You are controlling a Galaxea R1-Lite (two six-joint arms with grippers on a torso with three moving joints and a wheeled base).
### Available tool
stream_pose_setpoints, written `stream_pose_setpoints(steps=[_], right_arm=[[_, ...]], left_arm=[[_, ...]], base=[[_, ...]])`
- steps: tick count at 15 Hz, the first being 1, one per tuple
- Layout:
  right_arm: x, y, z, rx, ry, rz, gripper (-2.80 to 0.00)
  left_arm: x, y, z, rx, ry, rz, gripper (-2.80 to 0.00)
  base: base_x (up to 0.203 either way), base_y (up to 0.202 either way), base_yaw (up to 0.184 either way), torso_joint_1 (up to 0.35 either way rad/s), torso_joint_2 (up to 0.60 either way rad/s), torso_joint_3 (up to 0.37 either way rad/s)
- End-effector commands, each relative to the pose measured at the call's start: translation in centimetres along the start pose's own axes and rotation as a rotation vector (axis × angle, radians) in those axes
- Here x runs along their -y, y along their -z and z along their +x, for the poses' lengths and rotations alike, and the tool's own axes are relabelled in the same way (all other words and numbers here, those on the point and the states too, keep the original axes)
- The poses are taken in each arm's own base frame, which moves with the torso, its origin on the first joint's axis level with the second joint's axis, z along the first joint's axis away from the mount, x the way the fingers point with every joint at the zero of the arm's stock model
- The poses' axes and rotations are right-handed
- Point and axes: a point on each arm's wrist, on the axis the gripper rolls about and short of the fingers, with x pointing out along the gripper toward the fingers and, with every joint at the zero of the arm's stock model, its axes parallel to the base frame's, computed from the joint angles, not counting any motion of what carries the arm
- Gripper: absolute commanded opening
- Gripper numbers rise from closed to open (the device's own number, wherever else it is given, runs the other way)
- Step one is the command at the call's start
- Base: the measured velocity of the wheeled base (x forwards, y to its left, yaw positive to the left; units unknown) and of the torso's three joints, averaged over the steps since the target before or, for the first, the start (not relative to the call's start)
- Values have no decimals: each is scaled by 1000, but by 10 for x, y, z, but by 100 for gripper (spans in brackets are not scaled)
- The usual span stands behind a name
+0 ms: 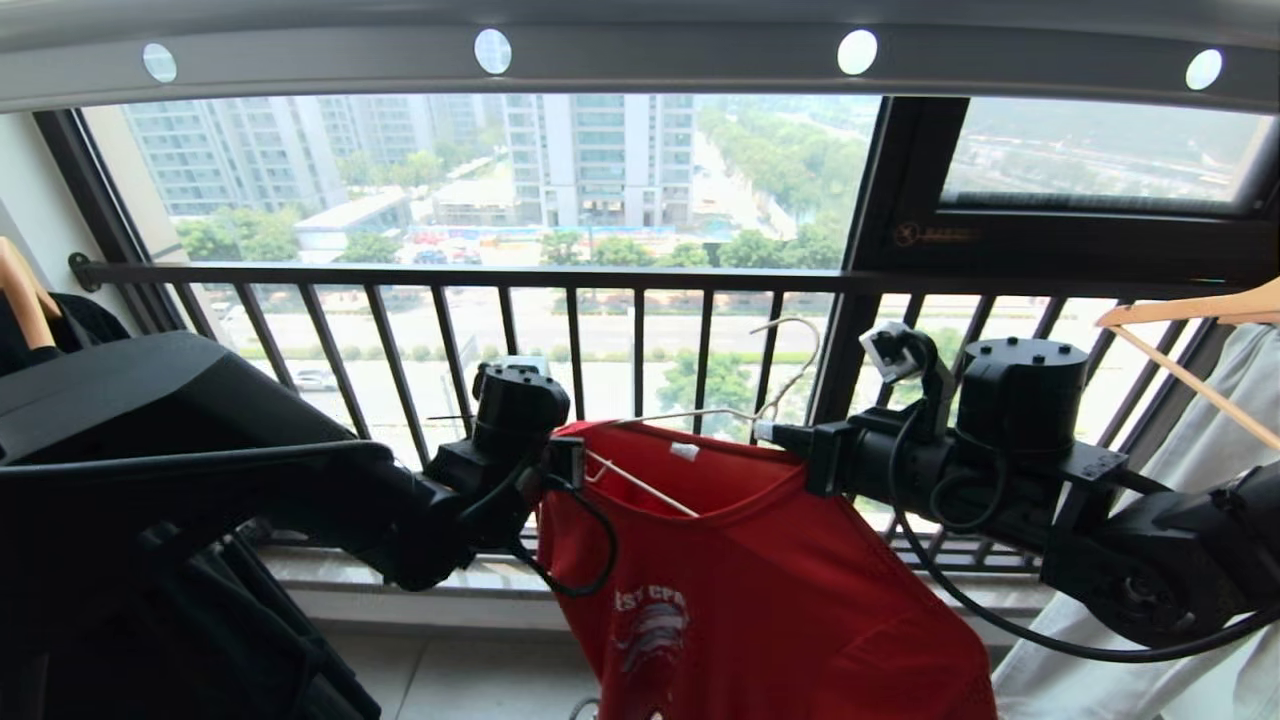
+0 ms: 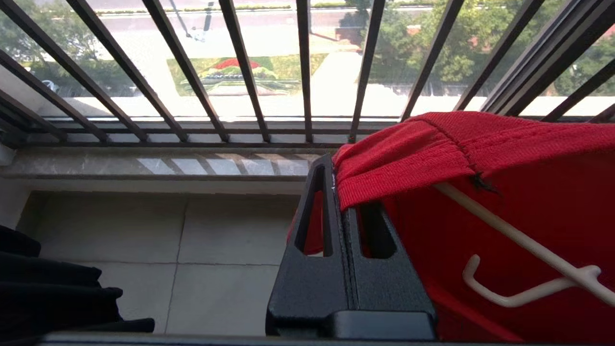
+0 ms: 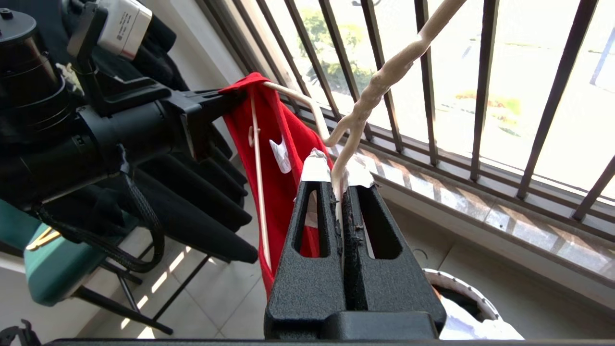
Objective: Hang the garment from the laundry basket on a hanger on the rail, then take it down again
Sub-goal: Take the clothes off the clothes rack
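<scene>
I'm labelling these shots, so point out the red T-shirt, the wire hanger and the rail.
red T-shirt (image 1: 760, 590), head view, chest.
wire hanger (image 3: 375, 91), right wrist view, twisted neck.
rail (image 1: 670, 60), head view, bare bar.

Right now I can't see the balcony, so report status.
Left gripper shut on shirt shoulder. Right gripper shut on hanger neck. Hanger below rail, not hooked.

Red garment (image 1: 760, 580) with white chest print drapes on the thin whitish wire hanger (image 1: 700, 420), held below the grey holed rail (image 1: 640, 55), hook unhung. Laundry basket (image 3: 461, 288), woven rim, sits on the floor.
</scene>
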Motion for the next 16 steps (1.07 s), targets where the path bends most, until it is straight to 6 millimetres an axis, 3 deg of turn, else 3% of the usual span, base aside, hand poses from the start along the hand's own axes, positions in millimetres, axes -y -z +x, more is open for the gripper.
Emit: stream_pose_setpoints(steps=[1, 5, 10, 16], right_arm=[[2, -2, -1, 11, 4, 0, -280], [6, -6, -2, 25, 16, -1, -280], [6, -6, -3, 26, 16, -2, -280], [6, -5, -3, 22, 14, -1, -280]], left_arm=[[-2, -4, -10, -7, 23, 12, -280], [-4, -1, -7, -45, 8, 48, -280], [-34, -39, 10, 61, -65, -115, -280], [-33, -37, 18, 61, -55, -177, -280]], base=[[0, 0, 0, 0, 0, 0], [0, 0, 0, 0, 0, 0], [0, 0, 0, 0, 0, 0], [0, 0, 0, 0, 0, 0]])
